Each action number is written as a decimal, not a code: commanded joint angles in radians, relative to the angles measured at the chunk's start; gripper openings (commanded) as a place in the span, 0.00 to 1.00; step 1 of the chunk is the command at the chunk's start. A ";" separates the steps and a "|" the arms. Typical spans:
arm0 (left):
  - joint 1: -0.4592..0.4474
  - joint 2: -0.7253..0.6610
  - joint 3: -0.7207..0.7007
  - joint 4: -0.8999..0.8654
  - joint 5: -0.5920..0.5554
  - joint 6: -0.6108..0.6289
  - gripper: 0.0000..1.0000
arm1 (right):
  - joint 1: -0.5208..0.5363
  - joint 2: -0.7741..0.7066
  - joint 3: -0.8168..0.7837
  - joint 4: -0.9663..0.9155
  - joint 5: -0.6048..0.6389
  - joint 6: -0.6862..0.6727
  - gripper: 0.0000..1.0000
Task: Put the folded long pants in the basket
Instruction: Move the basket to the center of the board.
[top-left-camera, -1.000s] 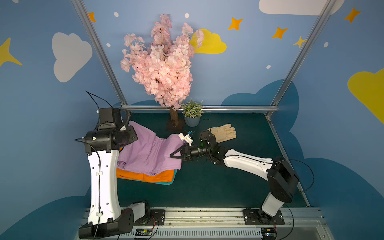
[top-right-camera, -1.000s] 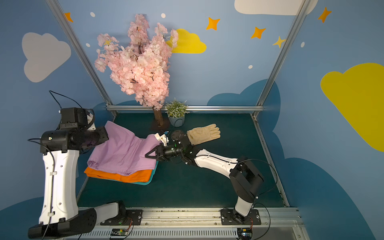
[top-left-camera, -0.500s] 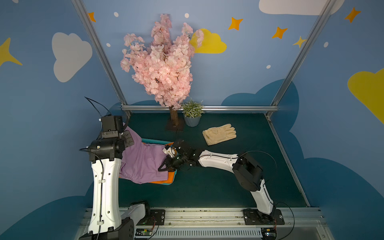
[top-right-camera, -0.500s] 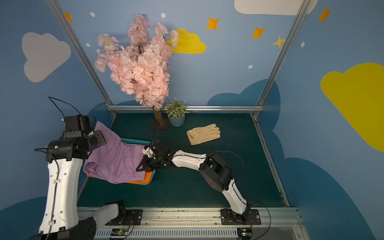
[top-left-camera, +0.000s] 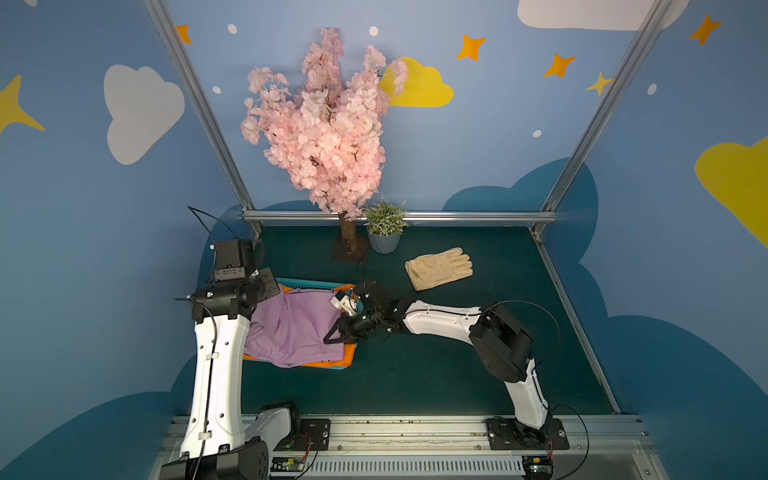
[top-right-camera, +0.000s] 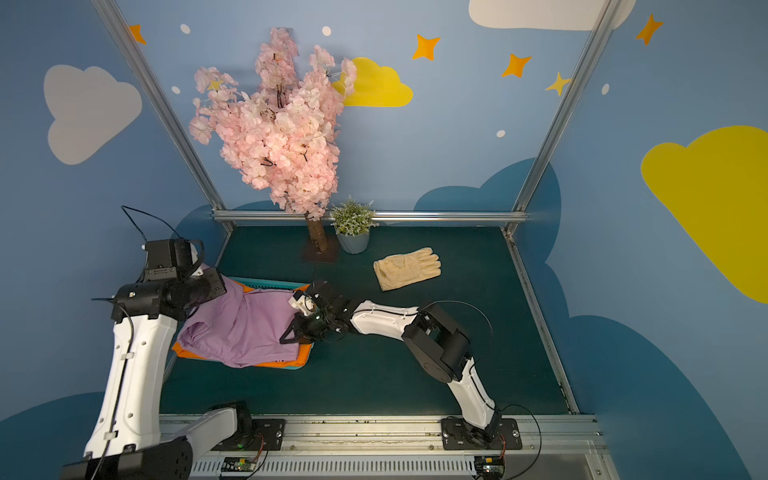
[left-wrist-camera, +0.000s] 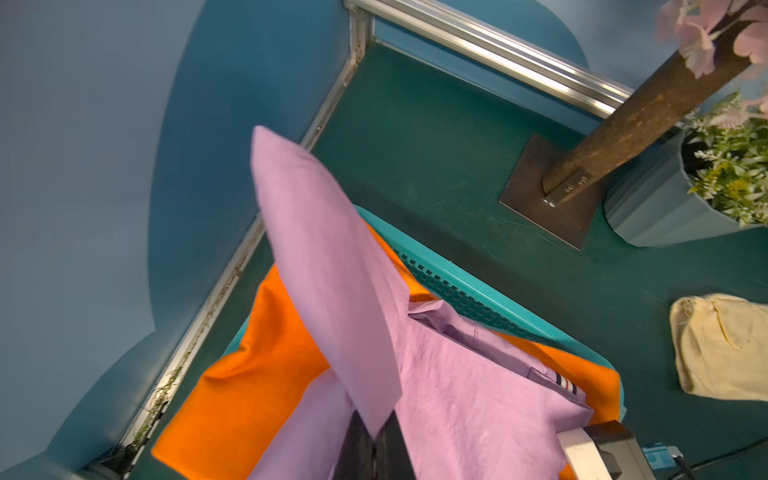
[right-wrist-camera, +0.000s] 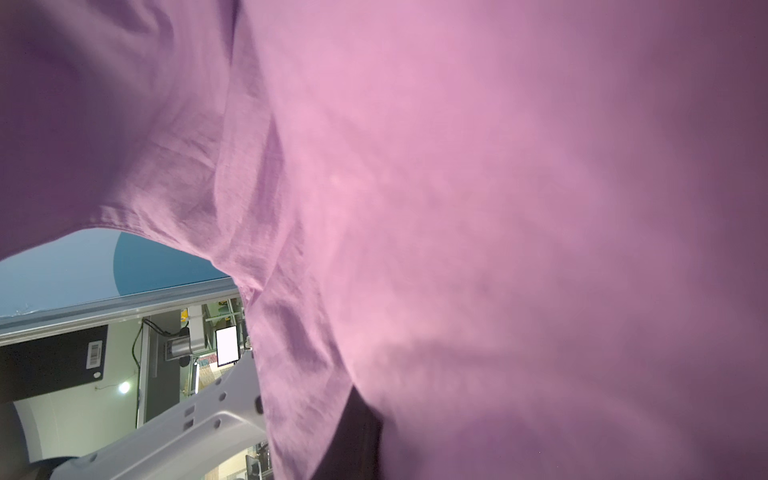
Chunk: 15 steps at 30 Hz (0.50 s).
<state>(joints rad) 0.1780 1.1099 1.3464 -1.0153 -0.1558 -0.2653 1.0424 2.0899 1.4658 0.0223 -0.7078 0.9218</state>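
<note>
Lilac pants (top-left-camera: 291, 328) pinched at opposite edges by left tool (left-wrist-camera: 376, 432) and right tool (top-left-camera: 334, 334), sagging over basket (top-left-camera: 307, 284) left of centre, wide table (top-left-camera: 415, 374) stretching right.

Rumpled lilac pants (top-left-camera: 291, 328) sag over flat orange pants (top-left-camera: 349, 355), both topping the teal basket (top-left-camera: 309, 284), lower left of the frame.

I see the lilac pants (left-wrist-camera: 457, 395) as matt, creased woven cloth; the orange pants (left-wrist-camera: 257, 374) show a fine ribbed weave. The basket (left-wrist-camera: 478, 291) looks smooth perforated plastic, the bench (left-wrist-camera: 436, 145) matt and scuffed, the frame rail (left-wrist-camera: 498, 45) brushed metal.
</note>
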 joint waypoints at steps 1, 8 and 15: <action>0.003 -0.010 -0.023 0.034 0.124 -0.012 0.02 | -0.068 0.022 -0.093 -0.436 0.068 -0.133 0.00; 0.002 -0.038 -0.071 0.032 0.377 -0.080 0.02 | -0.197 -0.043 -0.153 -0.632 0.066 -0.338 0.00; 0.002 -0.112 -0.201 0.055 0.563 -0.155 0.02 | -0.407 -0.280 -0.326 -0.727 -0.040 -0.482 0.00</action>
<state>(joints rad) 0.1787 1.0260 1.1820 -0.9909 0.2787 -0.3706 0.7338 1.8370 1.2308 -0.3851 -0.8330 0.5423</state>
